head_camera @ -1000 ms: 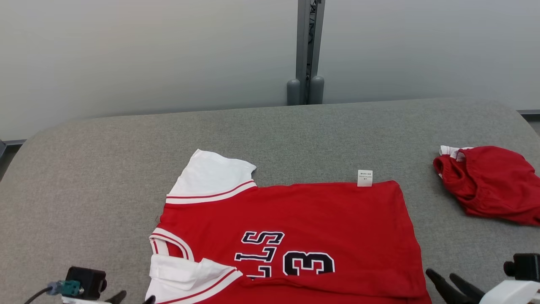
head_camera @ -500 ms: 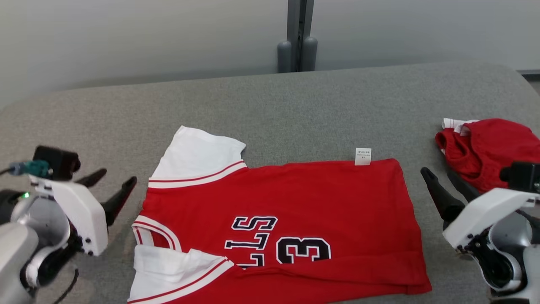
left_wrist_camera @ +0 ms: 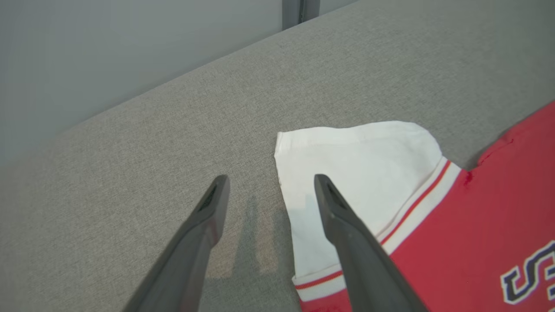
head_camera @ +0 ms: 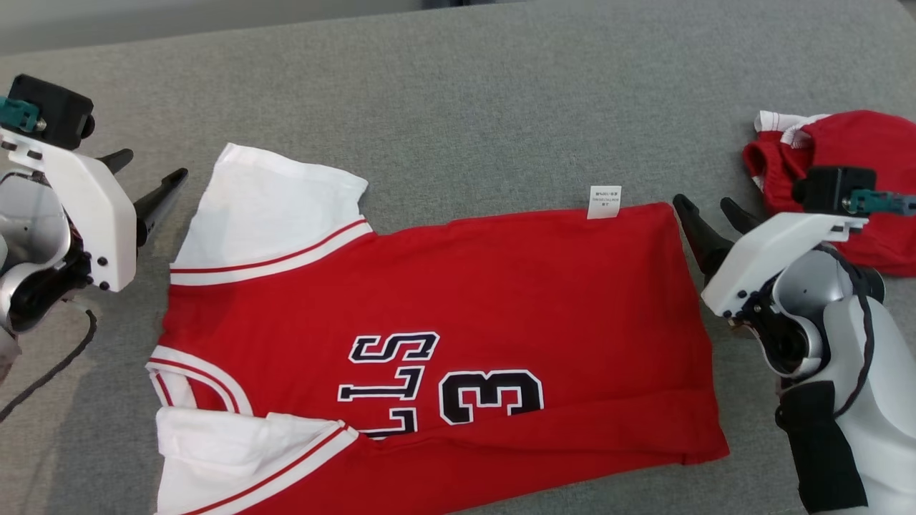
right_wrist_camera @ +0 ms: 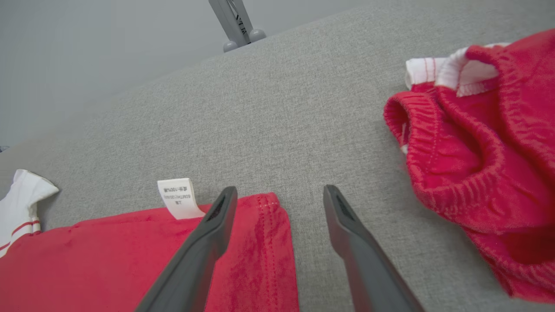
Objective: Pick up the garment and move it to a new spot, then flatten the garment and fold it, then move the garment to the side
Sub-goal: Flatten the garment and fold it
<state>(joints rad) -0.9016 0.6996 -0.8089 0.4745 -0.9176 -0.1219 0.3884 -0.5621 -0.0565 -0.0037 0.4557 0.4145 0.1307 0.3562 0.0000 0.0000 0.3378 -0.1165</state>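
Grey fabric covers the bench (head_camera: 458,93), and the jersey (head_camera: 444,286) lies face up across its middle, collar toward my left and hem toward my right. It looks mostly flat, though the near sleeve is turned in over the chest.

My left gripper (head_camera: 152,168) is spread wide and empty, just beside the far sleeve (left_wrist_camera: 355,164); one finger hangs over the sleeve's edge, the other over bare bench. My right gripper (head_camera: 703,205) is equally wide and empty, straddling the far hem corner (right_wrist_camera: 269,225) near the label (head_camera: 605,201).

I judge this placing to be deliberate: one gripper at each far end lets me pinch both ends together and fold evenly. Crumpled shorts (head_camera: 851,164) lie close on my right, apart from the jersey, so I must not snag them.
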